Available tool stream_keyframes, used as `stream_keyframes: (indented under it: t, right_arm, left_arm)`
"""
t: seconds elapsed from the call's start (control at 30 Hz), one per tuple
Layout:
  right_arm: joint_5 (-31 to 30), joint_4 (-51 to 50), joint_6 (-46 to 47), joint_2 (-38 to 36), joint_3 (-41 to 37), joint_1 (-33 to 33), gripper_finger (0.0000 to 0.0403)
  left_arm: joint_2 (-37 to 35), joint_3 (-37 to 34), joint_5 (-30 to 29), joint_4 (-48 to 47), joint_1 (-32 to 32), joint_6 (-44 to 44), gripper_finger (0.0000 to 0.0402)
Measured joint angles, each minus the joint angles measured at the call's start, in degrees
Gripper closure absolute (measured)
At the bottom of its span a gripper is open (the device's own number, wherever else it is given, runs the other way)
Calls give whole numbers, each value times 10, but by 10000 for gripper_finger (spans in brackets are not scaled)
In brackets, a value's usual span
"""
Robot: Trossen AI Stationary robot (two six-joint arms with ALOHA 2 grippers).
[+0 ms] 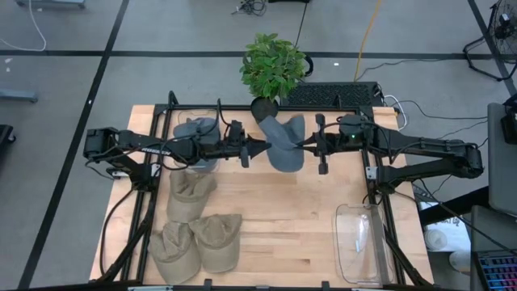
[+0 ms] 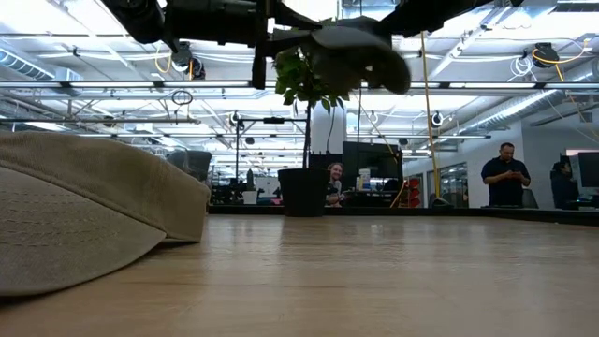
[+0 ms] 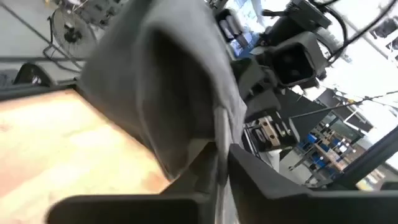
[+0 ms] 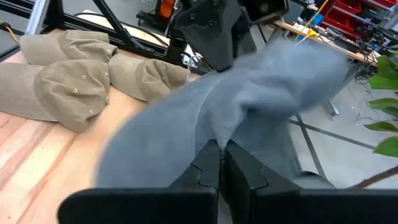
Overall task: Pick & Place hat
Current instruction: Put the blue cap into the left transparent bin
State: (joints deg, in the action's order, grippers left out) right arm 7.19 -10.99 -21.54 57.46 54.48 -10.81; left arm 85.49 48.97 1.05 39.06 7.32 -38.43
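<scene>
A grey hat [image 1: 284, 142] hangs in the air between my two grippers over the far middle of the table, lifted clear; in the low view the grey hat [image 2: 360, 51] floats high above the tabletop. My left gripper [image 1: 263, 146] is shut on its left side and my right gripper [image 1: 304, 145] on its right side. Another grey hat [image 1: 198, 129] lies on the table at the far left, under the left arm. My left gripper [image 3: 221, 177] pinches an edge of the grey hat [image 3: 219, 134] between its two fingers, coming level from the table's left. The hat is clear of the table. My right gripper [image 4: 222, 165] pinches the hat's opposite edge [image 4: 221, 134] between its two fingers, coming level from the table's right. The cloth spreads out beyond the fingertips.
Three tan hats [image 1: 191, 195] [image 1: 173, 251] [image 1: 218, 239] lie near the left edge; one tan hat [image 2: 84, 206] fills the low view's left. A clear plastic bin [image 1: 363, 242] sits near right. A potted plant [image 1: 273, 69] stands just inside the far edge. People stand in the room beyond.
</scene>
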Motion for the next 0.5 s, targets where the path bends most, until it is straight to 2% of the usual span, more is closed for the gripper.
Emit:
stream_keyframes:
  t: [0.1, 0.3, 0.5]
  right_arm:
    - [-1, -1, 0, 0, 0, 0, 402]
    - [1, 0, 24, 0, 0, 0, 384]
    - [2, -11, 29, 0, 0, 0, 347]
  left_arm:
    - [-1, 0, 2, 0, 0, 22, 390]
    - [0, 0, 9, -4, 2, 23, 373]
    - [-13, 0, 63, -27, 18, 24, 392]
